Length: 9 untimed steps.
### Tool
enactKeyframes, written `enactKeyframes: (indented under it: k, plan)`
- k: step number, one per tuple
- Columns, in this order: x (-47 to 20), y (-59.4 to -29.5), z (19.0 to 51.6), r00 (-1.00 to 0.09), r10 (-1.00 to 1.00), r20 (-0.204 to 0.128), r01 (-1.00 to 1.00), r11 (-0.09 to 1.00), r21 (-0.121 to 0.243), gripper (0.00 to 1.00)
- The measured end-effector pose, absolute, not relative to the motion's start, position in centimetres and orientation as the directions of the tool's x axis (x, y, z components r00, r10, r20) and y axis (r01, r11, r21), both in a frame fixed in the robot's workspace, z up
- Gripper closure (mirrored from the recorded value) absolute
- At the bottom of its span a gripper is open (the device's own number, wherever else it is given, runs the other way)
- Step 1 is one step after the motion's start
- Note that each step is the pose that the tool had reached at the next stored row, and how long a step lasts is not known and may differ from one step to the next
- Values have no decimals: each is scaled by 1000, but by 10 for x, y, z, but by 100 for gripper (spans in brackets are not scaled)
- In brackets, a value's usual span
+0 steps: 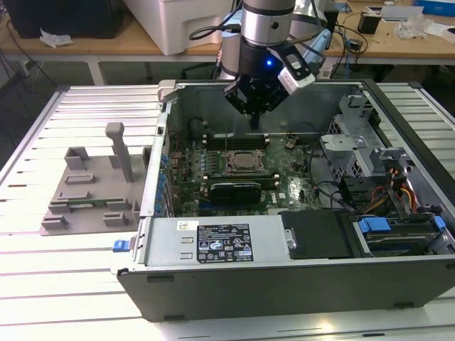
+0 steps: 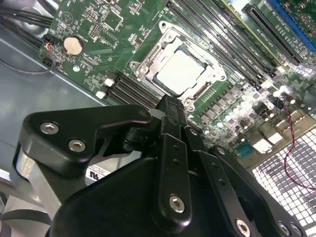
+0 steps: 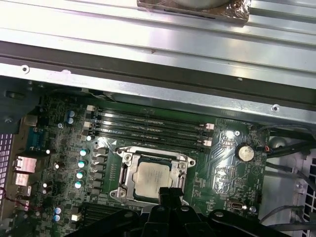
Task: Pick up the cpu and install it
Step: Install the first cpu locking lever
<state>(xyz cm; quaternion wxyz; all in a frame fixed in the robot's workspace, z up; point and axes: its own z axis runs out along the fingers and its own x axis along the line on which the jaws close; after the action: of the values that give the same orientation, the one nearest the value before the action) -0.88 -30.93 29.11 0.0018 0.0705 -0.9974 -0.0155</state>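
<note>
While we look along our own arm, the gripper (image 2: 170, 106) shows its 2 fingers pressed together into 1 thin black blade, with nothing between them that we can see. In the exterior view the gripper (image 1: 254, 122) hangs inside the open case (image 1: 284, 284), its tip clear of the board and not touching anything. Just past the fingertips in the second wrist view sits the cpu (image 2: 180, 72), a silvery square lying flat in its socket (image 2: 148, 57) on the motherboard (image 2: 98, 29); in the first wrist view the cpu (image 3: 150, 178) lies the same way, with the closed fingertips (image 3: 170, 193) overlapping its near edge in the picture. So we judge the chip to be almost straight below the tip, offset slightly to 1 side rather than dead centre. The chip is square, so it has no long axis to speak of; its edges run parallel to the 4 memory slots (image 3: 148, 126) beside the socket. The metal frame around the chip looks seated over its rim, and we judge the chip already placed, though we cannot tell whether the frame is latched. Outside the case, on the exterior view's left, a grey tray (image 1: 89, 192) rests on the slatted table (image 1: 71, 284), well apart from the arm.
</note>
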Motion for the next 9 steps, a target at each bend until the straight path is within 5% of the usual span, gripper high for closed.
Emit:
enactKeyframes:
  k: [9]
  plan:
    - [-30,-309,291,-990,-141,1,-141,990,31,90]
